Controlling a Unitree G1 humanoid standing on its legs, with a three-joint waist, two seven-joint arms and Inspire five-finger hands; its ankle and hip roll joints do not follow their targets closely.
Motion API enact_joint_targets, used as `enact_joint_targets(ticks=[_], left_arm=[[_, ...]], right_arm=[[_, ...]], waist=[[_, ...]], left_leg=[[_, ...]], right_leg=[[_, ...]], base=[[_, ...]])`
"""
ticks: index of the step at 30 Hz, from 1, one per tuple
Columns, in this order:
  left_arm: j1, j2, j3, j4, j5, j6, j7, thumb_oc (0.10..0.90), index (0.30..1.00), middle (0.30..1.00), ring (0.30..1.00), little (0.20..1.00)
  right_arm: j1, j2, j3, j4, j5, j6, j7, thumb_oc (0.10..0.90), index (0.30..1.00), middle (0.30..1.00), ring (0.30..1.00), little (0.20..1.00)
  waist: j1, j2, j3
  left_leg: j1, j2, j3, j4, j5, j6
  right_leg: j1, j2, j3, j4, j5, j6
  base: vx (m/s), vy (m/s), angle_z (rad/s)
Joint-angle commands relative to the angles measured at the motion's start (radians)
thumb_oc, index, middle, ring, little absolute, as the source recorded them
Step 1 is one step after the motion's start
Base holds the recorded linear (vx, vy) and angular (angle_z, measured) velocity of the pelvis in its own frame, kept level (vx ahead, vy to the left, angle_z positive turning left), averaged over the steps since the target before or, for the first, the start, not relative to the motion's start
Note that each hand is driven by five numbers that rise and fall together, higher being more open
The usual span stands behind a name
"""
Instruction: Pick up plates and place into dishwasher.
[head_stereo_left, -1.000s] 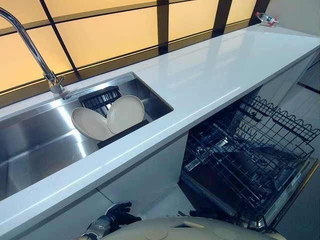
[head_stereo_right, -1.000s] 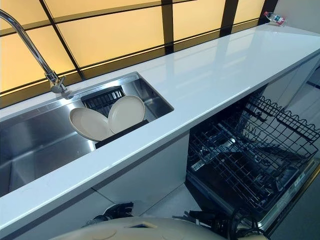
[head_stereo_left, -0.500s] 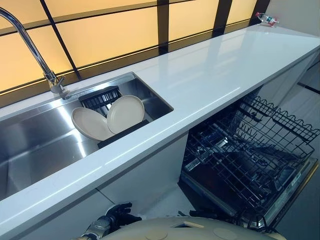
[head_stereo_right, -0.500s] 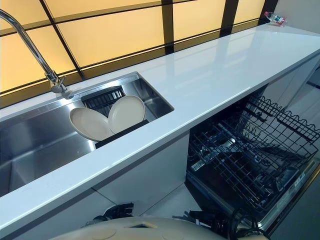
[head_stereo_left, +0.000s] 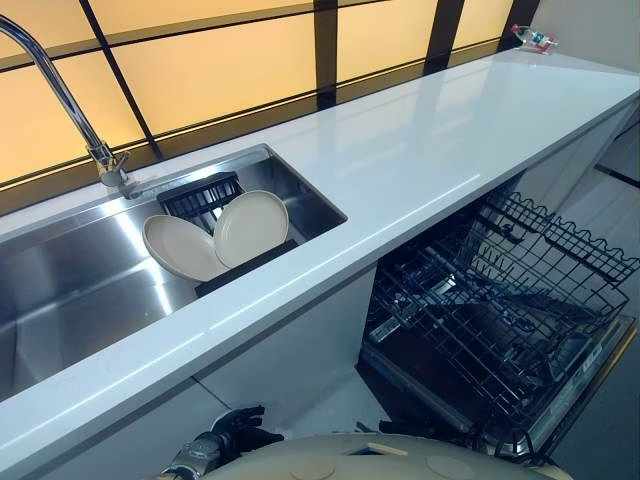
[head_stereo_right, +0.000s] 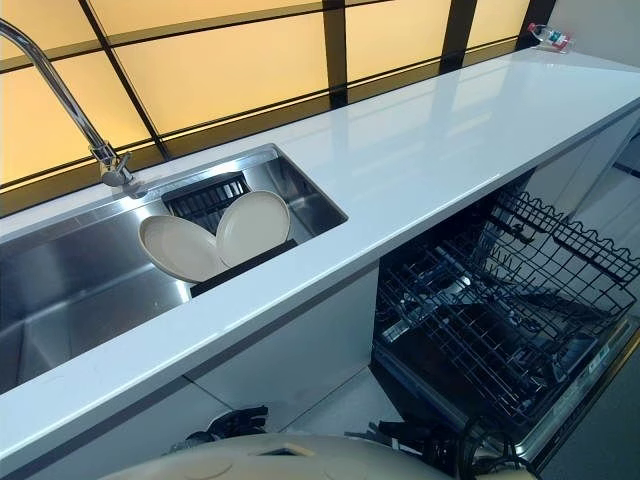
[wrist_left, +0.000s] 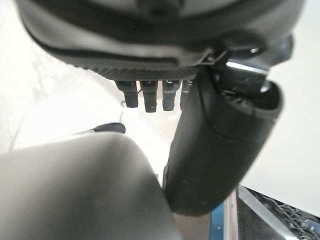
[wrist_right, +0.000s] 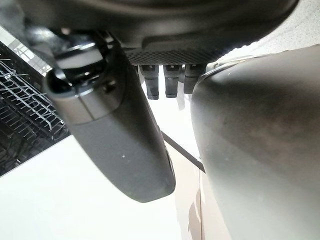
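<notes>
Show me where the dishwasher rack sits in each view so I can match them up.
Left eye view: dishwasher rack at lower right, pulled out below the countertop.
Right eye view: same place, lower right.
Left wrist view: a small corner of wire mesh past the left hand thumb, probably the rack.
Right wrist view: black wire grid beside the right hand thumb.
Shared landmark: the countertop's front edge, in both eye views.

Head stereo pair looks down from above at the table (head_stereo_left: 420, 150), slightly offset L/R; both share sink (head_stereo_left: 70, 290), plates (head_stereo_right: 255, 226) & open dishwasher rack (head_stereo_right: 500, 310). Wrist cams sit v. close behind left hand (wrist_left: 220, 145) & right hand (wrist_right: 115, 140), facing along the fingers toward the floor.
</notes>
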Motion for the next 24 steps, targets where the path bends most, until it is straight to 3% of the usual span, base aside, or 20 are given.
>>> enact_joint_targets(ticks=[1, 3, 6, 10, 12, 13, 14, 17, 18, 20, 21, 24], left_arm=[[-0.077, -0.02, 0.086, -0.02, -0.21, -0.061, -0.164, 0.8, 0.9, 0.9, 0.9, 0.9], [-0.086, -0.015, 0.095, -0.119, -0.314, 0.007, -0.317, 0.8, 0.9, 0.9, 0.9, 0.9], [-0.097, -0.007, 0.069, -0.256, -0.4, 0.092, -0.454, 0.8, 0.9, 0.9, 0.9, 0.9], [-0.113, 0.001, 0.038, -0.552, -0.549, 0.252, -0.673, 0.8, 0.9, 0.9, 0.9, 0.9], [-0.113, -0.005, 0.027, -0.694, -0.581, 0.328, -0.721, 0.8, 0.9, 0.9, 0.9, 0.9], [-0.111, -0.006, 0.025, -0.707, -0.588, 0.332, -0.724, 0.8, 0.9, 0.9, 0.9, 0.9], [-0.111, -0.008, -0.003, -0.876, -0.613, 0.407, -0.765, 0.8, 0.9, 0.9, 0.9, 0.9], [-0.123, -0.008, -0.063, -1.162, -0.702, 0.538, -0.797, 0.8, 0.9, 0.9, 0.9, 0.9], [-0.139, -0.007, -0.088, -1.289, -0.837, 0.616, -0.8, 0.8, 0.9, 0.9, 0.9, 0.9], [-0.16, -0.037, -0.11, -1.403, -0.983, 0.679, -0.746, 0.8, 0.9, 0.9, 0.9, 0.9], [-0.179, -0.052, -0.13, -1.471, -1.141, 0.694, -0.701, 0.8, 0.9, 0.9, 0.9, 0.9], [-0.213, -0.069, -0.152, -1.55, -1.323, 0.649, -0.644, 0.8, 0.9, 0.9, 0.9, 0.9]], right_arm=[[-0.037, 0.033, 0.012, 0.056, -0.024, 0.067, 0.03, 0.8, 0.9, 0.9, 0.9, 0.9], [-0.046, 0.02, 0.011, 0.039, -0.029, 0.09, 0.028, 0.8, 0.9, 0.9, 0.9, 0.9], [-0.056, 0.01, 0.006, 0.025, -0.034, 0.108, 0.026, 0.8, 0.9, 0.9, 0.9, 0.9], [-0.04, 0.005, 0.007, -0.022, -0.046, 0.129, 0.029, 0.8, 0.9, 0.9, 0.9, 0.9], [-0.035, 0.008, 0.007, -0.033, -0.045, 0.132, 0.025, 0.8, 0.9, 0.9, 0.9, 0.9], [-0.034, 0.009, 0.007, -0.034, -0.044, 0.132, 0.025, 0.8, 0.9, 0.9, 0.9, 0.9], [-0.024, 0.015, 0.007, -0.043, -0.041, 0.127, 0.017, 0.8, 0.9, 0.9, 0.9, 0.9], [-0.009, 0.027, 0.015, -0.051, -0.026, 0.112, 0.002, 0.8, 0.9, 0.9, 0.9, 0.9], [-0.004, 0.032, 0.023, -0.049, -0.018, 0.1, -0.003, 0.8, 0.9, 0.9, 0.9, 0.9], [-0.003, 0.038, 0.028, -0.042, -0.014, 0.092, -0.007, 0.8, 0.9, 0.9, 0.9, 0.9], [-0.003, 0.045, 0.039, -0.037, -0.007, 0.086, -0.012, 0.8, 0.9, 0.9, 0.9, 0.9], [-0.005, 0.056, 0.057, -0.032, 0.002, 0.083, -0.02, 0.8, 0.9, 0.9, 0.9, 0.9]], waist=[[0.017, -0.031, 0.034], [0.022, -0.028, 0.038], [0.026, -0.023, 0.041], [0.025, -0.018, 0.041], [0.025, -0.018, 0.043], [0.025, -0.018, 0.043], [0.023, -0.018, 0.045], [0.017, -0.018, 0.051], [0.011, -0.018, 0.053], [0.005, -0.019, 0.052], [0.0, -0.02, 0.052], [-0.009, -0.023, 0.05]], left_leg=[[0.003, -0.092, 0.056, 0.006, -0.036, 0.045], [0.002, -0.091, 0.054, 0.006, -0.036, 0.046], [-0.001, -0.091, 0.054, 0.006, -0.035, 0.047], [-0.002, -0.09, 0.055, 0.006, -0.039, 0.049], [-0.003, -0.09, 0.054, 0.006, -0.041, 0.051], [-0.003, -0.09, 0.054, 0.006, -0.041, 0.051], [-0.004, -0.089, 0.056, 0.006, -0.043, 0.053], [-0.004, -0.087, 0.06, 0.006, -0.048, 0.058], [-0.003, -0.087, 0.063, 0.006, -0.052, 0.061], [-0.001, -0.087, 0.067, 0.006, -0.058, 0.063], [0.002, -0.086, 0.071, 0.006, -0.064, 0.065], [0.004, -0.085, 0.077, 0.006, -0.069, 0.066]], right_leg=[[0.026, 0.014, 0.011, 0.009, 0.001, 0.035], [0.026, 0.014, 0.01, 0.009, 0.002, 0.033], [0.024, 0.014, 0.009, 0.009, 0.007, 0.032], [0.02, 0.013, 0.016, 0.009, 0.013, 0.034], [0.018, 0.013, 0.02, 0.009, 0.014, 0.034], [0.019, 0.013, 0.02, 0.009, 0.014, 0.034], [0.017, 0.013, 0.025, 0.009, 0.016, 0.034], [0.015, 0.013, 0.035, 0.009, 0.019, 0.036], [0.014, 0.013, 0.042, 0.009, 0.021, 0.037], [0.013, 0.014, 0.048, 0.009, 0.02, 0.038], [0.014, 0.014, 0.054, 0.009, 0.019, 0.037], [0.014, 0.016, 0.062, 0.009, 0.019, 0.036]], base=[[0.0, 0.0, 0.0], [0.0, 0.0, 0.0], [0.0, 0.0, 0.0], [0.0, 0.0, 0.0], [0.0, 0.0, 0.0], [0.0, 0.0, 0.0], [0.0, 0.0, 0.0], [0.0, 0.0, 0.0], [0.0, 0.0, 0.0], [0.0, 0.0, 0.0], [0.0, 0.0, 0.0], [0.0, -0.009, -0.01]])
